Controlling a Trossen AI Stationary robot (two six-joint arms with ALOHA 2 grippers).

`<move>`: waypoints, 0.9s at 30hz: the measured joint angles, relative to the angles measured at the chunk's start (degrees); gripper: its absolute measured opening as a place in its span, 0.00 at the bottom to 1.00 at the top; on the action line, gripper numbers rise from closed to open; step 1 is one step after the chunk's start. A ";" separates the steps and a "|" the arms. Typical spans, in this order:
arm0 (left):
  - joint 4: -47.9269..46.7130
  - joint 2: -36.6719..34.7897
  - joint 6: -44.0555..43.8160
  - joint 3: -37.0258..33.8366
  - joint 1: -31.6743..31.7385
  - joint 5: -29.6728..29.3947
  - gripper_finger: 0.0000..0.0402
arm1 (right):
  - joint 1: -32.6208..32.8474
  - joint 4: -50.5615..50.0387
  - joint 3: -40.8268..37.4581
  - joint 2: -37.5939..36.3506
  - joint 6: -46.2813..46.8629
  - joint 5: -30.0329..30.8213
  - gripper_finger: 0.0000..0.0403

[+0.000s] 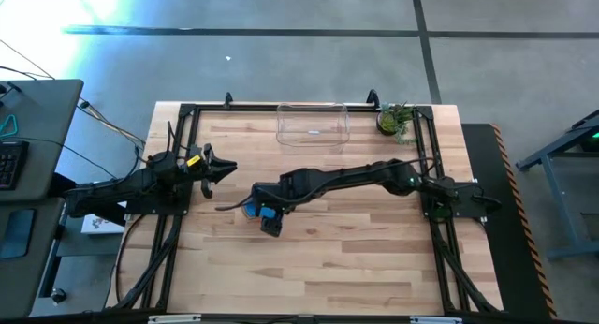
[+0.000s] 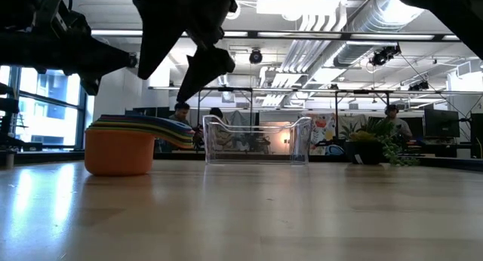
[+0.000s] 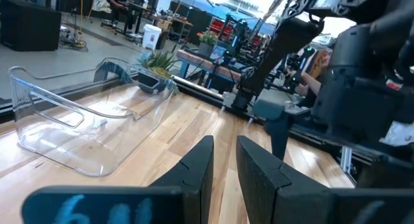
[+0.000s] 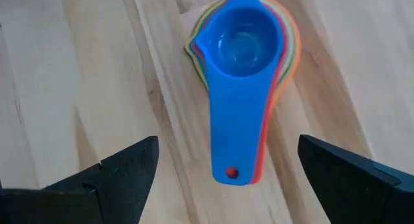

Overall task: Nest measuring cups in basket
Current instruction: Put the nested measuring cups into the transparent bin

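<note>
The measuring cups [image 4: 239,49] are stacked one inside the other on the wood, blue on top and orange lowest [image 2: 121,148]. Their handles lie together, pointing one way. They sit left of the table's middle [image 1: 251,210]. My right gripper [image 4: 226,166] hovers above them, wide open, with one finger to either side of the handles. In the low view its fingers [image 2: 164,89] are well clear of the stack. The clear basket [image 1: 313,127] stands by the far edge and holds nothing. My left gripper [image 1: 227,169] waits at the table's left, open by a narrow gap [image 3: 225,146].
A small potted plant [image 1: 395,120] stands at the far right, beside the basket [image 2: 256,140]. Black frame rails [image 1: 168,230] run along the table's left and right sides. Bare wood lies between the cups and the basket [image 3: 77,120]. People sit at desks beyond the table.
</note>
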 joint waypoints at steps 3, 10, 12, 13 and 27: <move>0.01 0.01 0.00 0.00 -0.01 -0.02 0.14 | 0.39 0.25 0.00 0.66 0.23 1.33 0.91; 0.01 0.00 -0.01 0.00 -0.01 -0.02 0.14 | 0.67 0.98 0.00 2.42 0.40 2.61 0.95; 0.01 0.01 0.00 0.00 -0.01 -0.02 0.14 | 0.67 0.97 0.00 3.09 -0.06 2.62 0.96; 0.01 0.01 0.00 0.00 -0.01 -0.02 0.14 | 0.67 1.07 0.00 3.30 -0.11 2.61 0.96; 0.01 0.01 0.00 0.00 0.01 -0.02 0.14 | 0.67 1.47 0.00 5.31 -1.24 3.59 0.96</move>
